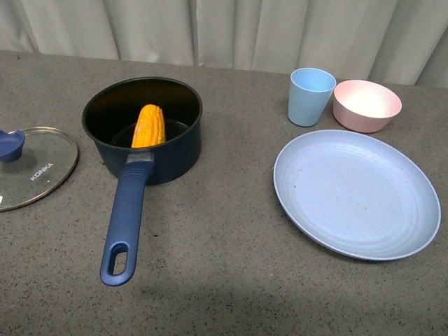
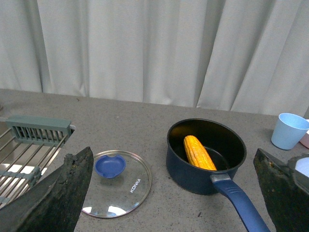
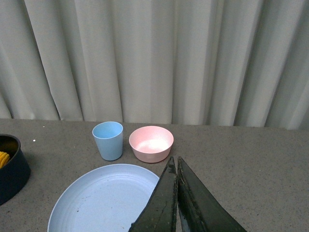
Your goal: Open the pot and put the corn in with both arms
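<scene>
A grey speckled bench (image 1: pixel 231 280) fills the lower part of every view and runs back to a wall of pale, off-white curtains (image 2: pixel 145 48) hanging in long vertical folds, which close off the whole room behind. In the left wrist view a metal wire rack (image 2: pixel 24 145) with a grey-green plastic end piece sits at the bench edge, beyond the outer side of the left jaws. The light is soft and even, with faint shadows on the bench.
</scene>
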Available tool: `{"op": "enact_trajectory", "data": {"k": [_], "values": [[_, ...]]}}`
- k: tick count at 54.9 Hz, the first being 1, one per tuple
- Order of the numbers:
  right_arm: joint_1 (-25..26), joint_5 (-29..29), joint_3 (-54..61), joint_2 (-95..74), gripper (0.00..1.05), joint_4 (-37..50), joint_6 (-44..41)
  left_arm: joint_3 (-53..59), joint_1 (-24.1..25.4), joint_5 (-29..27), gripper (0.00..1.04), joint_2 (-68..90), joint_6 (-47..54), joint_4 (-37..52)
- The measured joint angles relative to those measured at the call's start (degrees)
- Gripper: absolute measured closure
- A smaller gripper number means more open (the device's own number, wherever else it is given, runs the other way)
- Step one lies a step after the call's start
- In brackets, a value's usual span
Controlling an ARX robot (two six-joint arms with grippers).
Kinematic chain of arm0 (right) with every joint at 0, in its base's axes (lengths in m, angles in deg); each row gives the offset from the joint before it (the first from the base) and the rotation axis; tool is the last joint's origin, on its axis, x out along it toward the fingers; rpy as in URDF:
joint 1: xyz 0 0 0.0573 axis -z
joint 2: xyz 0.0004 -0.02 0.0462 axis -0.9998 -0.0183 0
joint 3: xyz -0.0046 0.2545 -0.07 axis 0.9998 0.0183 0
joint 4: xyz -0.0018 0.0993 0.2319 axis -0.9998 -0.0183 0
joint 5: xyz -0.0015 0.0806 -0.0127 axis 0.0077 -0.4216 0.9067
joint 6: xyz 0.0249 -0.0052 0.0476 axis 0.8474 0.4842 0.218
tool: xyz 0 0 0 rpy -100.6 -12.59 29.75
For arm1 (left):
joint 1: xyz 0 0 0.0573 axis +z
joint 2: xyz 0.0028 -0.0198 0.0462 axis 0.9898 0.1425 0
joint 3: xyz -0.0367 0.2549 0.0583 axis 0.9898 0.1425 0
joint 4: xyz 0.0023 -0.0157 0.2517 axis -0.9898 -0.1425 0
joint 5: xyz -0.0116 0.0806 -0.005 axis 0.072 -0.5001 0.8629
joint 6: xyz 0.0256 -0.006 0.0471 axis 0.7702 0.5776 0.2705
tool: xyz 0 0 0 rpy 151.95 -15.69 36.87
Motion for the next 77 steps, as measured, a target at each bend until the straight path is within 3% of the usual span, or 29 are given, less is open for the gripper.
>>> {"op": "enact_trajectory", "data": {"k": [19, 23, 31, 40, 50, 58, 77], "values": [[0.0, 0.0, 0.0, 4.6, 1.04, -4.6, 0.0, 0.0, 0.0, 0.0, 0.06, 0.0, 0.0, 0.0], [0.0, -0.1, 0.0, 11.3, 1.04, -13.4, 0.0, 0.0, 0.0, 0.0, 0.06, 0.0, 0.0, 0.0], [0.0, -0.1, 0.0, 14.0, 1.03, -14.3, 0.0, 0.0, 0.0, 0.0, 0.06, 0.0, 0.0, 0.0], [0.0, -0.1, 0.0, 14.0, 0.78, -14.4, 0.0, 0.0, 0.0, 0.0, 0.06, 0.0, 0.0, 0.0], [0.0, -0.1, 0.0, 14.0, 0.32, -14.4, -0.1, 0.0, 0.0, 0.0, 0.06, 0.0, 0.0, 0.0], [0.0, -0.1, 0.0, 14.0, 0.08, -14.4, 0.0, 0.0, 0.0, 0.0, 0.06, 0.0, 0.0, 0.0], [0.0, -0.1, 0.0, 14.0, 0.09, -14.4, 0.0, 0.0, 0.0, 0.0, 0.06, 0.0, 0.0, 0.0]]}}
